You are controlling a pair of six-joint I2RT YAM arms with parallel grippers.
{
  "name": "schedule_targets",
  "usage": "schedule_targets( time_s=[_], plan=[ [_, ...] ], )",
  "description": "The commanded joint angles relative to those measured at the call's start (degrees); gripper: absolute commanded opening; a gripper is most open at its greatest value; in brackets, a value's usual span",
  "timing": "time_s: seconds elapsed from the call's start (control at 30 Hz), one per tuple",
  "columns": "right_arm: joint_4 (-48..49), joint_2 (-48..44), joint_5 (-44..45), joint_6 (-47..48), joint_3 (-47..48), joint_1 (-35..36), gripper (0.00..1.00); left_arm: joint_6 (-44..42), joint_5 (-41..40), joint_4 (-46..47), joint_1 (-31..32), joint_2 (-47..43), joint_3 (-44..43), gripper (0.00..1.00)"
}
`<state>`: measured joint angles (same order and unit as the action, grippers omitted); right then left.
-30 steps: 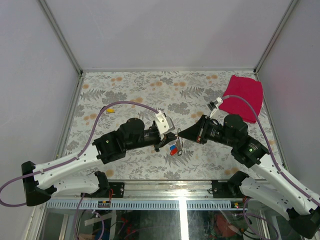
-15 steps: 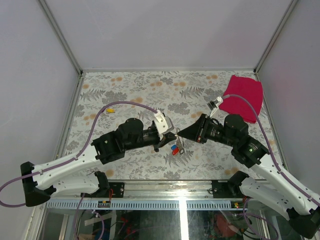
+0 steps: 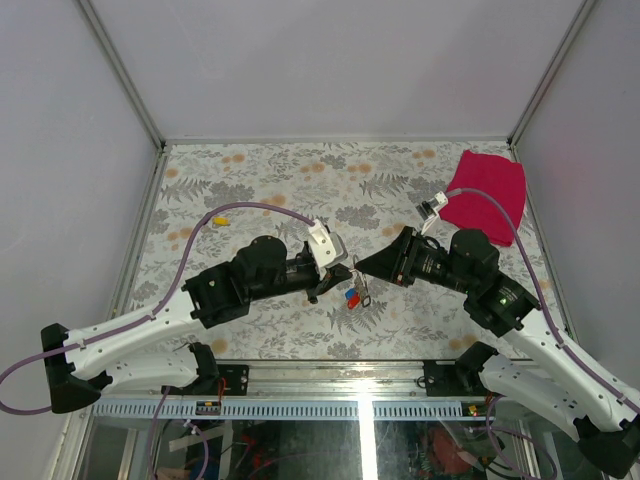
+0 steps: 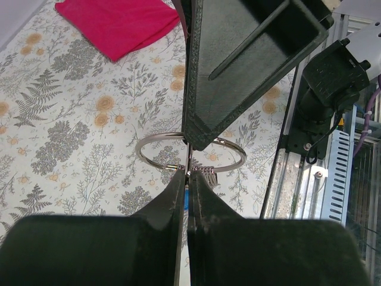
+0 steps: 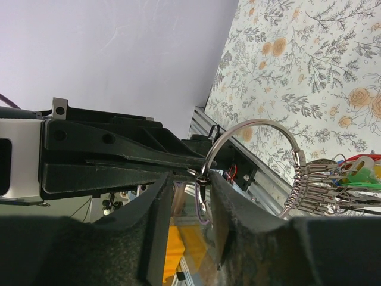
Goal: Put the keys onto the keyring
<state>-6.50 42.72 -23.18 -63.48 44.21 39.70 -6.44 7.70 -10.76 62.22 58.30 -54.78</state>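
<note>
Where the keyring [image 5: 262, 121] hangs: above the bench [image 3: 260, 180], over its middle toward the near edge, between my left tool [image 4: 188, 179] and my right tool [image 5: 189, 185].
Left tool: clenched on the keyring's wire at the fingertips.
Right tool: released, fingers apart, the wire standing in the gap.
Keys [image 5: 357, 176]: coloured heads bunched at the ring's coiled stretch.
Cloth [image 3: 488, 188]: red, far right corner.
</note>
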Motion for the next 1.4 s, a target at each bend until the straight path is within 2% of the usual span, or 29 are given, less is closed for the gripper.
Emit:
schedule_targets(
  time_s=[0.0,0.17,0.3,0.37,0.47,0.53,0.83,0.93,1.0,1.07,1.23,1.3,1.37],
  plan=[
    [2.7,-0.5,-0.3,1.0,2.6,0.1,0.33,-1.1,0.0,2.6,0.0,-0.6,-2.3,0.00],
    [2.5,0.0,-0.2,1.3,2.7,0.1,0.20,-1.3,0.2,2.4,0.0,-0.5,-2.4,0.00],
    [2.6,0.0,0.0,1.3,2.5,0.1,0.04,-1.4,0.4,2.3,0.0,-0.6,-2.5,0.00],
    [2.7,-0.2,0.1,1.4,2.6,0.1,0.00,-1.5,0.2,2.2,0.0,-0.7,-2.3,0.09],
    [2.5,-0.3,0.2,1.6,2.6,0.1,0.00,-1.5,-0.1,2.3,-0.1,-1.0,-2.0,0.22],
    [2.2,-0.3,0.0,1.7,2.6,0.1,0.00,-1.4,-0.5,2.4,0.0,-1.3,-1.8,0.26],
    [2.8,-0.1,-1.1,1.7,2.4,0.1,0.00,-1.3,-0.8,3.1,-0.1,-0.9,-2.0,0.28],
    [3.5,0.3,-2.0,1.7,2.2,0.1,0.00,-1.4,-0.7,3.2,-0.1,-0.4,-2.3,0.24],
    [3.7,0.3,-2.1,1.6,2.2,0.1,0.00,-1.5,-0.3,3.1,0.0,0.1,-2.7,0.15],
    [3.7,0.3,-2.0,1.6,2.2,0.1,0.00,-1.5,-0.1,2.8,0.0,0.5,-2.9,0.01],
    [3.6,-0.1,-1.4,2.3,2.0,0.1,0.00,-1.1,0.4,2.4,0.0,0.4,-2.8,0.00],
    [2.5,-0.5,-0.3,3.6,2.4,0.1,0.08,-0.7,-0.3,2.4,0.0,0.1,-2.6,0.00],
    [0.0,-1.0,1.8,6.1,3.5,0.1,0.22,0.2,-1.4,2.3,0.0,-0.1,-2.6,0.00]
  ],
)
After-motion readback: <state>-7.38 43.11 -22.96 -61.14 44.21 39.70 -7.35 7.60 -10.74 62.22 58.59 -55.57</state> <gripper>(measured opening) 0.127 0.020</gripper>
